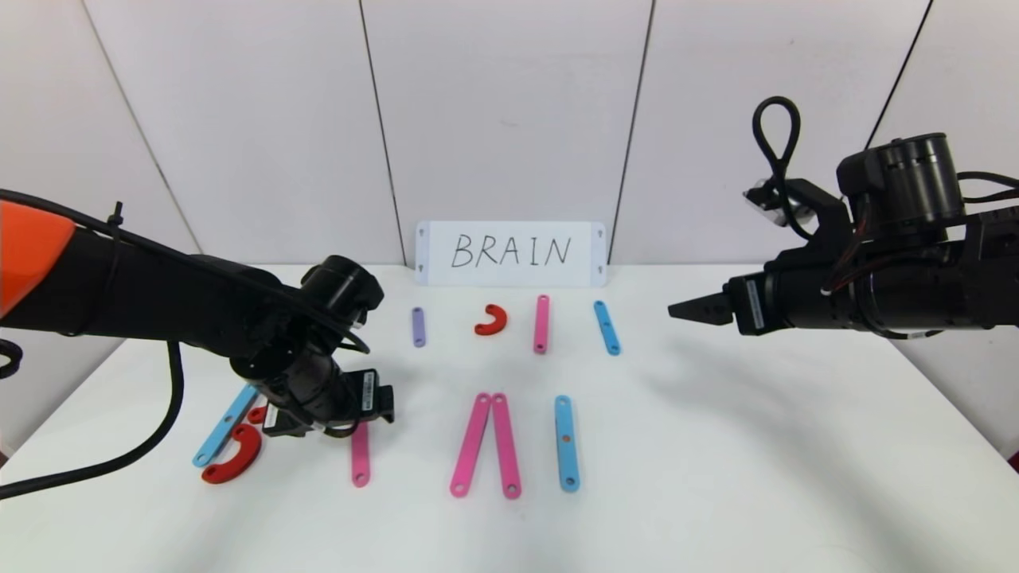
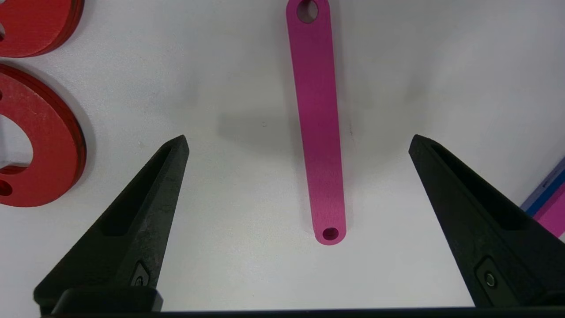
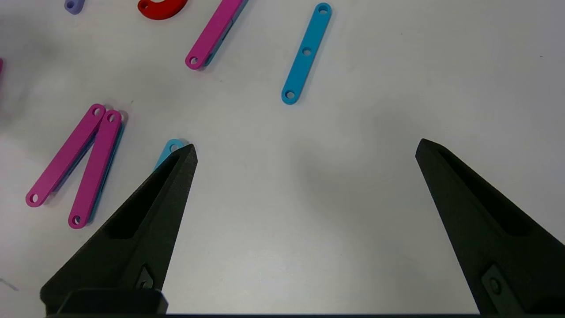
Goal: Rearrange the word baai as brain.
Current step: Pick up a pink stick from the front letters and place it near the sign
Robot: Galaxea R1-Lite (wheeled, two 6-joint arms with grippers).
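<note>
- The white table [image 1: 716, 477] carries everything, and both arms reach in over it from the sides.
- The right gripper [image 3: 304, 150] hangs above a bare part of the table, fingers spread wide and holding nothing. It is well away from the letters, which lie off toward the other arm.
- The left gripper [image 2: 298, 139] is low over the near left part of the table, fingers spread wide and empty.
- A white card [image 1: 510, 253] with BRAIN handwritten in black leans on the back wall, far beyond both grippers.
- The built word is only loose pieces in two rows.
- Two long pink strips [image 1: 486, 444] meet at their far ends in a narrow upside-down V, lying between the two grippers, nearer the left one.
- A blue strip [image 1: 566, 442] lies just beside that V, on the side toward the right gripper.
- A single pink strip [image 2: 317, 119] lies flat between the left gripper's fingers, touching neither.
- Two red curves [image 2: 42, 141] and a slanted blue strip [image 1: 224, 426] lie on the outer side of the left gripper, partly hidden under the arm.
- Beyond the left gripper, near the card, sit a short blue strip [image 1: 607, 327], a short pink strip [image 1: 541, 323], a small red curve [image 1: 493, 320] and a short purple strip [image 1: 418, 326].
</note>
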